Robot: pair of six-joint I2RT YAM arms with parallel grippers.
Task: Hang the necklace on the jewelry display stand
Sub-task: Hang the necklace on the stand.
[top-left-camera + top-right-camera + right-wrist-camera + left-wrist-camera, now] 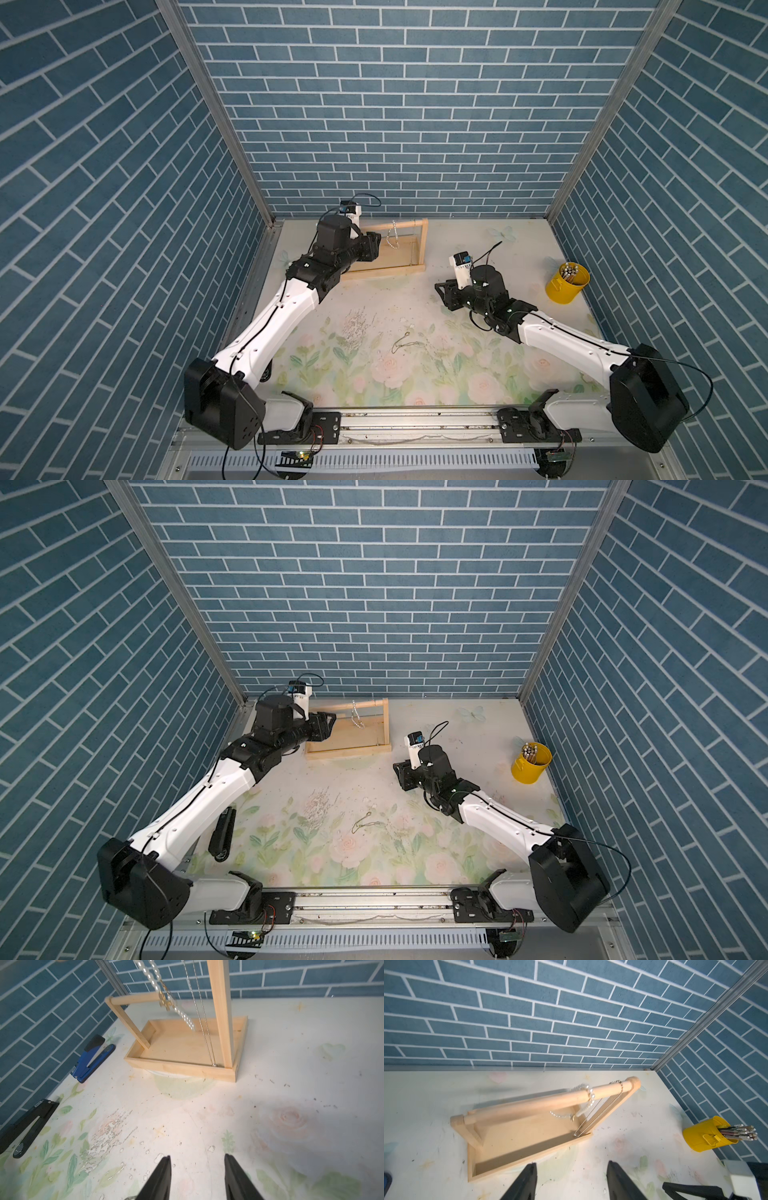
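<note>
Stand (424,245) (349,752) (529,1105) (223,1022) sits upright at the back of the table (478,249), left of centre and close to the rear wall. Pearl necklace (392,237) (355,715) (591,1095) (187,1018) is draped over the top bar about mid-length and hangs free above the base; its lower end is blurred in both wrist views. A thin chain (604,1109) (204,1022) hangs from the same bar next to the taller upright, with its lowest point down at the base. Left gripper (376,249) (330,725) (571,1163) is at the stand's left end, by the shorter upright. Its jaws are parted to a moderate gap with nothing between them, and they are clear of the necklace. They are well above the base and not in contact with it. Right gripper (441,291) (399,773) (197,1157) hangs over bare table, right of the stand and nearer the front, well apart from it. Its jaws are likewise parted and empty. A loose chain (405,343) (365,821) lies on the table front of centre, between the two arms and touched by neither. Yellow cup (567,282) (531,762) (704,1136), filled with thin sticks, stands near the right wall. A blue stapler (93,1059) and a black stapler (222,833) (27,1124) lie along the left wall.
</note>
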